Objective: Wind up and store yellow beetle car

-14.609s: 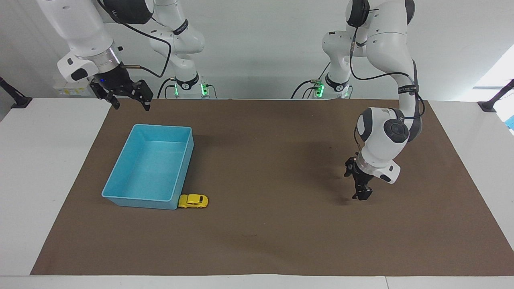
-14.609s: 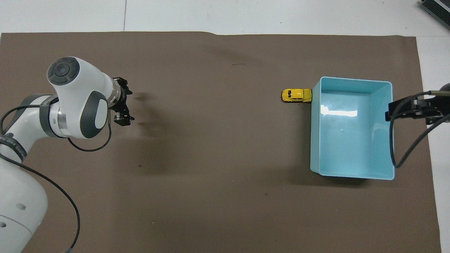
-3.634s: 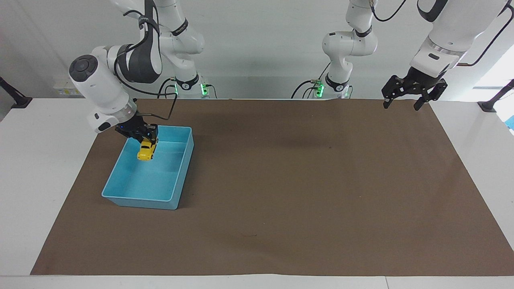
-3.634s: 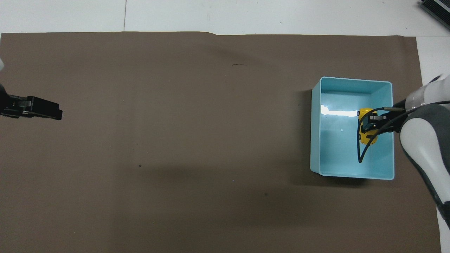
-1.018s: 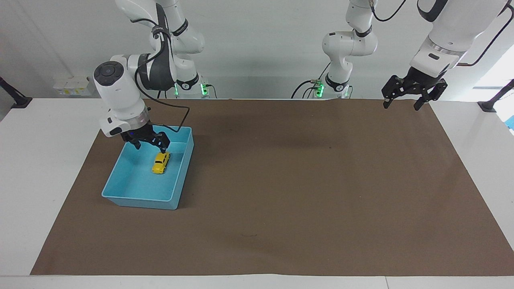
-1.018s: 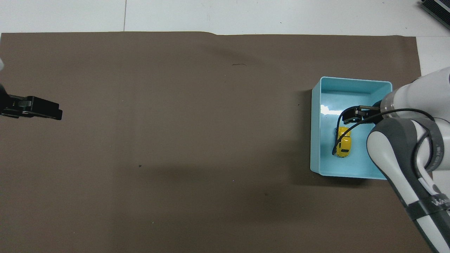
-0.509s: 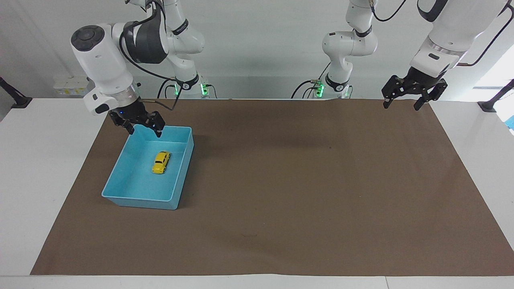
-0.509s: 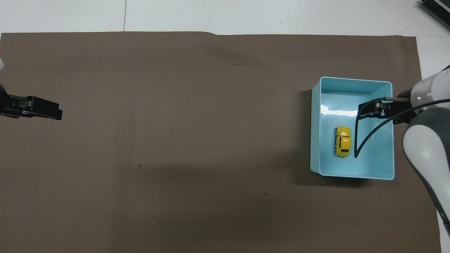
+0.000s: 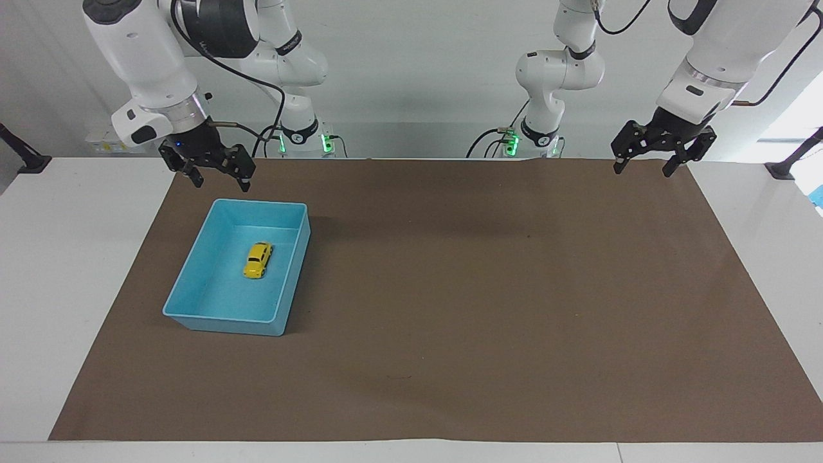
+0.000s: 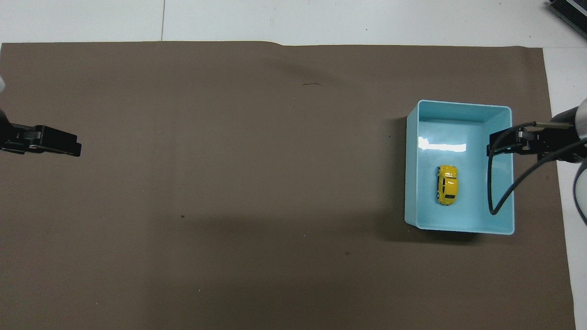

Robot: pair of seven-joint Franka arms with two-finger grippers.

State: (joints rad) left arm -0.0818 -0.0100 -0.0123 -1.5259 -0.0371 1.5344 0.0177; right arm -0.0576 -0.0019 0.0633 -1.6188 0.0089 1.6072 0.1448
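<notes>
Storing looks basically done, since the yellow beetle car (image 9: 258, 260) sits on its wheels inside the blue bin (image 9: 193, 276) while the right gripper (image 9: 215, 183) hangs over the bin's robot-side edge, fingers spread and empty, and the left gripper (image 9: 644, 168), also spread, waits over its own end, so nothing's left but parking the arms.

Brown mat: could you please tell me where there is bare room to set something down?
The brown mat is bare from the blue bin to the left arm's end. The bin takes the right arm's end and holds the yellow beetle car; bare floor surrounds the car.
</notes>
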